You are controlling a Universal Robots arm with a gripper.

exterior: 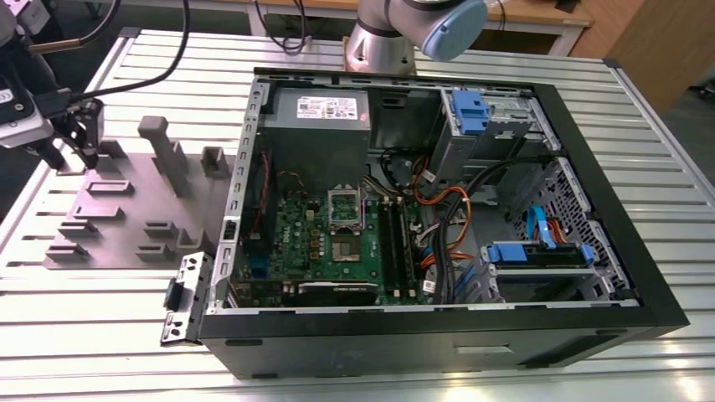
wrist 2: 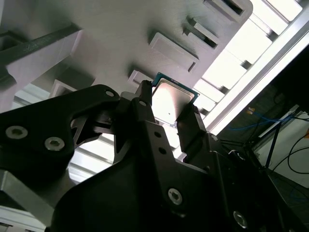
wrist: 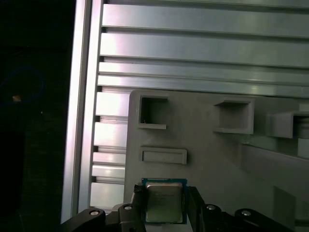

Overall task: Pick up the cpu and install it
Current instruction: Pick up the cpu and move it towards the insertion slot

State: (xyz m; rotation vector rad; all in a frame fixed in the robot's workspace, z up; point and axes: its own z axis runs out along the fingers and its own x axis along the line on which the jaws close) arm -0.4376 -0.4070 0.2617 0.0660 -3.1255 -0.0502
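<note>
The cpu (wrist 2: 173, 96), a small square chip with a pale metal top and a green rim, sits between my gripper's (wrist 2: 169, 110) two black fingers, which press against its opposite edges. The first wrist view shows the same cpu (wrist: 164, 202) in my gripper (wrist: 165, 198) just over the grey fixture plate (wrist: 217, 159). In the exterior view my gripper (exterior: 69, 159) hangs over the plate's far corner at the exterior view's left. The green motherboard (exterior: 335, 247) with its silver socket frame (exterior: 344, 203) lies inside the open computer case (exterior: 447, 335).
The grey fixture plate (exterior: 112, 222) carries several raised blocks and upright posts (exterior: 162, 151) close to my gripper. Cables (exterior: 447, 218), blue drive brackets (exterior: 537, 251) and a power supply (exterior: 318, 113) crowd the case. A slatted aluminium table (exterior: 100, 335) lies under everything.
</note>
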